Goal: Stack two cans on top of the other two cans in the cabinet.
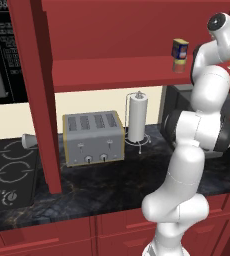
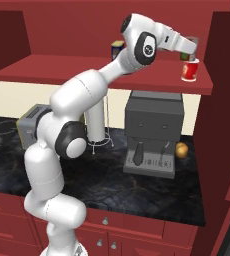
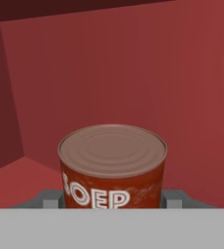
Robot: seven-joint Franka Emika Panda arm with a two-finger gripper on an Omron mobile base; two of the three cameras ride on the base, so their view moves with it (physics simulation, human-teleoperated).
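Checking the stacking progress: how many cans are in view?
3. A blue can sits on a tan can on the cabinet shelf; a red-and-white can stands further right, in the gripper. Others may hide behind the arm.

White Franka arm (image 2: 82, 100) reaches up and forward, forearm sloping steeply upward. Two-finger gripper (image 2: 189, 52) at far end, jaws closed on a red-and-white can.
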